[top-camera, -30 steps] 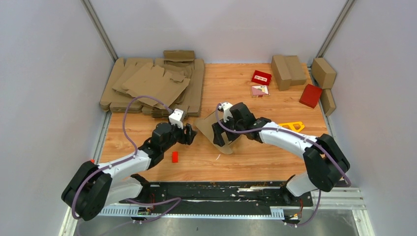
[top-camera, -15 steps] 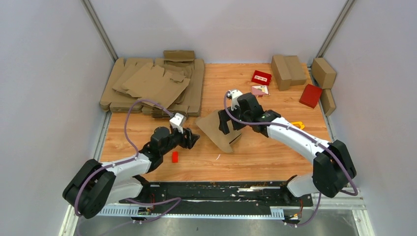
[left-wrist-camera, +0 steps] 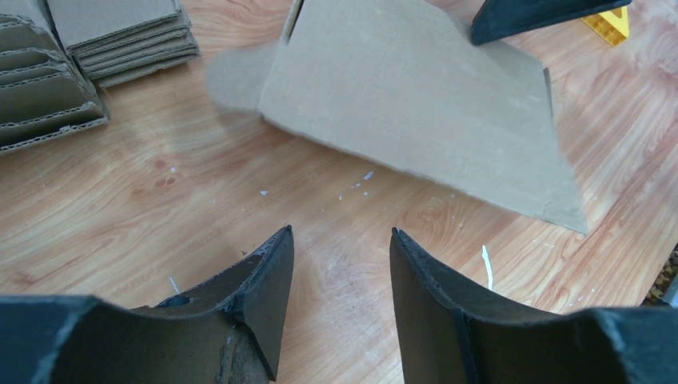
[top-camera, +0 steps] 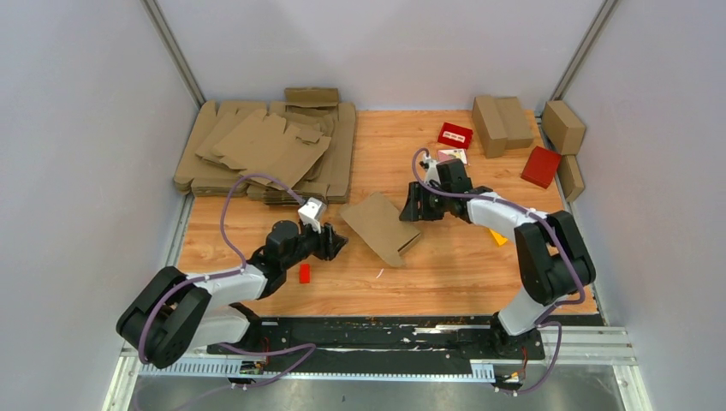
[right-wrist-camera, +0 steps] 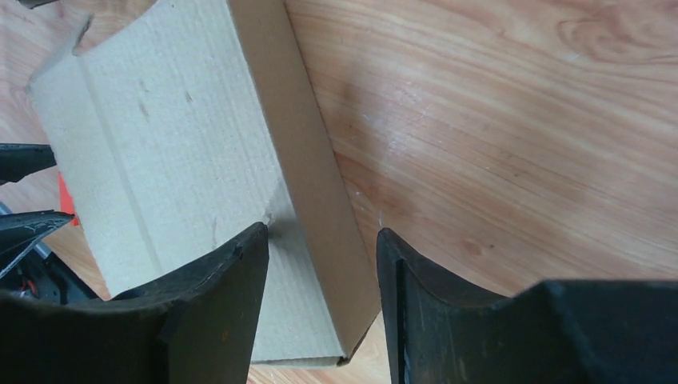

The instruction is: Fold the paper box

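Observation:
The paper box is a brown cardboard piece lying on the table between the arms, one long side panel folded up. It fills the top of the left wrist view and the left of the right wrist view. My left gripper is open and empty just left of the box, low over bare wood. My right gripper is open at the box's far right end. Its jaws stand apart over the folded side panel without closing on it.
A stack of flat cardboard sheets lies at the back left. Folded brown cartons and red boxes stand at the back right. A small red piece lies near my left arm. A yellow frame is partly hidden under my right arm.
My right gripper has moved to the back and slightly right, and its jaws have partly closed. The box lies almost as it did before. My left gripper has barely moved.

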`<state>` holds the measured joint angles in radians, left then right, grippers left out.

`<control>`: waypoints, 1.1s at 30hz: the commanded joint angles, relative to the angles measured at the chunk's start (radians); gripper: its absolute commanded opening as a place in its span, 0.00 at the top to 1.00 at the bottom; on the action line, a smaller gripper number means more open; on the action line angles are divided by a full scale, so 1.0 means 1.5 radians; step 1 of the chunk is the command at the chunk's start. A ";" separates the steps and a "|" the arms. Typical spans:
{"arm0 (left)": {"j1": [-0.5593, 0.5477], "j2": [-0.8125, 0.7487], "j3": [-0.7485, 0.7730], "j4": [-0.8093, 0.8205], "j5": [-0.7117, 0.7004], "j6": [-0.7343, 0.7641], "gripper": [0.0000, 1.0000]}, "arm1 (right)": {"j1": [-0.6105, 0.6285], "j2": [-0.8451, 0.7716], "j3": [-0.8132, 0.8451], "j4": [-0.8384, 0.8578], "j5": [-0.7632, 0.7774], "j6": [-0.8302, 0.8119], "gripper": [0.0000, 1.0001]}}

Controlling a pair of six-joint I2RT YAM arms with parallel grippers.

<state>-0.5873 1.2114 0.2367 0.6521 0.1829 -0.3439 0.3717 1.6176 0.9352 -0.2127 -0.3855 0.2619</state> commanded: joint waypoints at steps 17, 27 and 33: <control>0.006 0.011 0.040 -0.048 -0.016 -0.007 0.48 | -0.033 0.125 0.003 0.050 -0.037 0.032 0.74; 0.007 0.087 0.062 -0.009 0.050 -0.007 0.49 | -0.075 0.146 -0.006 0.071 -0.070 0.072 0.78; 0.007 0.153 0.098 0.019 0.063 -0.023 0.50 | -0.097 0.132 -0.018 0.080 -0.086 0.077 0.76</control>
<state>-0.5808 1.3888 0.3256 0.6022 0.2470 -0.3553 0.2642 1.7805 0.9573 -0.0517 -0.6384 0.4004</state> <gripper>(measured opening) 0.506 0.234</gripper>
